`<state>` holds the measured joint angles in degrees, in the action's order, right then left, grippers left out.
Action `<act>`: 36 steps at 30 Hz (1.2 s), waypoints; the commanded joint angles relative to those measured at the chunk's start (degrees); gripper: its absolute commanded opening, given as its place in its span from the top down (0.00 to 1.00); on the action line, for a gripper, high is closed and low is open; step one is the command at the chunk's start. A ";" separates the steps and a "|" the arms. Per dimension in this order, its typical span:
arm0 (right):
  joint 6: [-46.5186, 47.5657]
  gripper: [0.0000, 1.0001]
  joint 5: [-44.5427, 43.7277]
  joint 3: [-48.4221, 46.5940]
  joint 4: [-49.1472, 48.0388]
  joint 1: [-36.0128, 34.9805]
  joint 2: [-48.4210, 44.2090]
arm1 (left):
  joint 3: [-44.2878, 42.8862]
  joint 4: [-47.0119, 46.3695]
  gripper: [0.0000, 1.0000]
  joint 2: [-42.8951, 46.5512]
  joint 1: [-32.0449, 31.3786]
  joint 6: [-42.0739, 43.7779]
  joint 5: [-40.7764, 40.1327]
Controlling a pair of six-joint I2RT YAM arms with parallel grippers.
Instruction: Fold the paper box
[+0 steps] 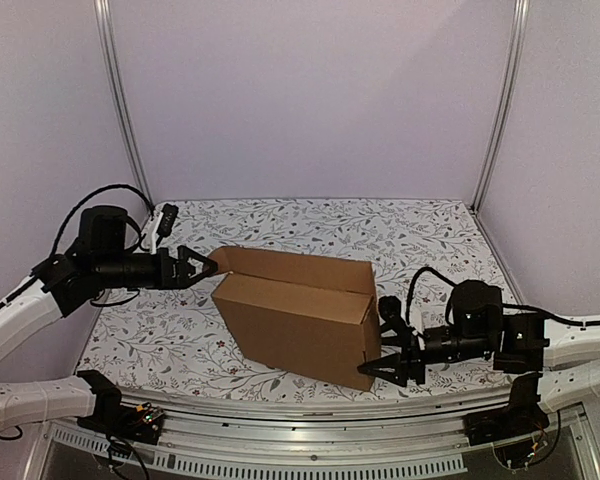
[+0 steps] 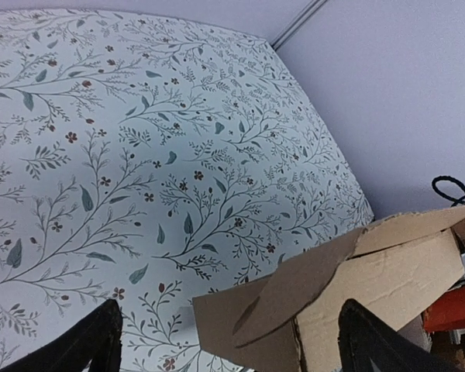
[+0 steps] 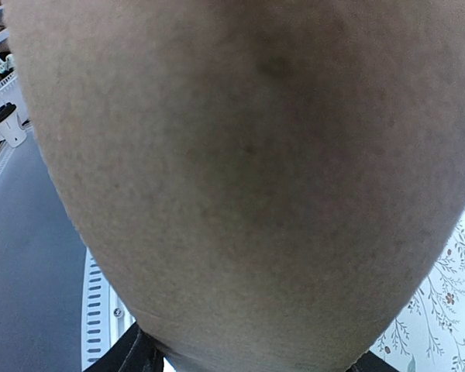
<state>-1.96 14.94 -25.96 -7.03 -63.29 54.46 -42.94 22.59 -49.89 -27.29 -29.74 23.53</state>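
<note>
Plainly the box (image 1: 295,310) sits half-formed in the middle of the table (image 1: 420,235). It looks light but stiff, likely to bend only along its scores, so take flaps near their free edges. The left claw (image 1: 208,268) gapes wide at the far-left corner, a loose flap (image 2: 294,291) just ahead. The right claw (image 1: 388,342), partly spread, straddles the right end; gripping or pressing, I cannot tell.

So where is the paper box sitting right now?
In the top view the paper box stands in the middle of the table, between the left gripper at its far-left flap and the right gripper at its near-right end.
</note>
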 commanded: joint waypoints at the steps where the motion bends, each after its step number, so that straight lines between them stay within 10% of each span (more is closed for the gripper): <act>1: -1.98 0.49 4.03 0.33 -3.78 0.59 0.70 | -0.02 -2.82 0.08 -1.19 0.50 0.54 3.00; 27: 1.02 0.54 -0.08 -0.66 -6.52 1.02 7.78 | -3.44 -0.91 0.93 -6.16 -0.97 2.53 7.56; 32: 3.14 0.54 -2.30 0.71 -9.22 1.03 8.29 | -3.73 1.47 0.92 -6.89 -2.34 3.54 3.89; 36: 3.80 0.54 -2.40 1.20 -9.99 1.07 8.80 | -5.47 5.04 0.71 -5.95 -2.85 5.09 -0.19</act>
<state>-0.05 13.87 -25.61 -12.99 -62.54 62.83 -45.63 23.38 -56.58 -29.19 -26.79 27.94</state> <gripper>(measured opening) 0.597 0.211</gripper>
